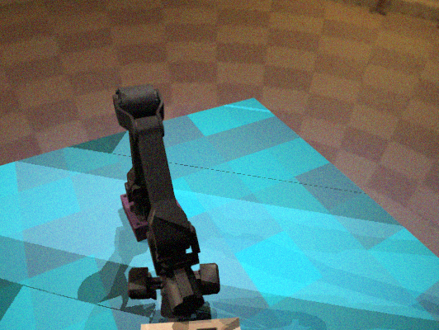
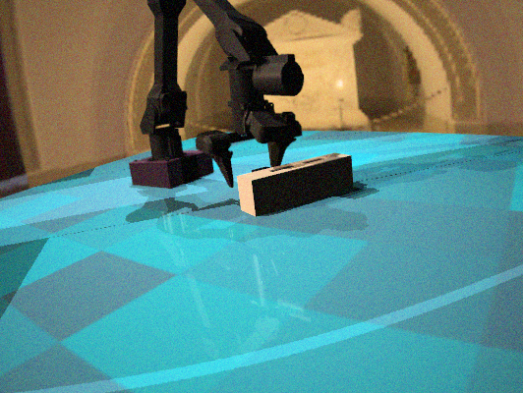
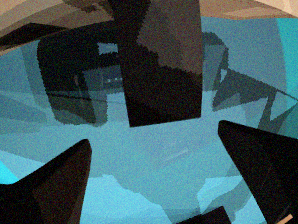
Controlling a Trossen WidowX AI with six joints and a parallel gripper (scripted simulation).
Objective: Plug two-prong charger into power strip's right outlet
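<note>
The power strip (image 1: 165, 326) (image 2: 300, 189) (image 3: 250, 8) is a tan block with dark recesses in its top face. A dark block (image 3: 162, 90), which looks like the charger, stands at the strip's edge in the wrist view. In the exterior view only a small dark edge shows behind the strip. Its prongs are not visible. My gripper (image 2: 254, 176) (image 3: 156, 136) is open and empty, pointing down behind the strip. In the wrist view the dark block lies above the line between the fingertips. The top view hides the fingertips and the dark block.
The arm's purple base (image 1: 134, 220) (image 2: 149, 173) stands farther back on the blue patterned table (image 1: 280, 264) (image 2: 197, 305). Arm shadows cross the table around the strip. The strip is cut off at the lower edge of the top view.
</note>
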